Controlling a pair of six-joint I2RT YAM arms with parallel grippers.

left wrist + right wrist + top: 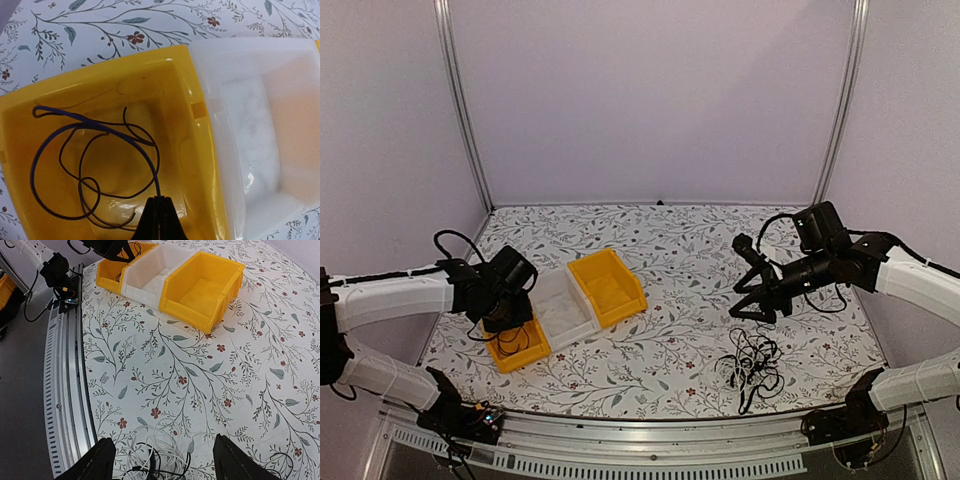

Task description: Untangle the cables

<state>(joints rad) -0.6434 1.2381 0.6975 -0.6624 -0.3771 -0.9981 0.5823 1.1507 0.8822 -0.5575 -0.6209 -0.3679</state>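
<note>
A tangle of black and pale cream cables (pixel 752 362) lies on the table near the front right; it shows at the bottom of the right wrist view (pixel 167 460). My right gripper (pixel 757 303) hovers above and behind it, open and empty (pixel 162 460). My left gripper (pixel 507 322) is over the near yellow bin (pixel 518 345) and is shut (pixel 159 202) on a dark blue-black cable (pixel 95 125) whose loops lie inside that bin (pixel 30 100).
A clear white bin (pixel 562 308) and a second yellow bin (pixel 608 287) stand in a row with the near one. The metal rail (pixel 650 440) runs along the table's front edge. Walls close in the sides and back.
</note>
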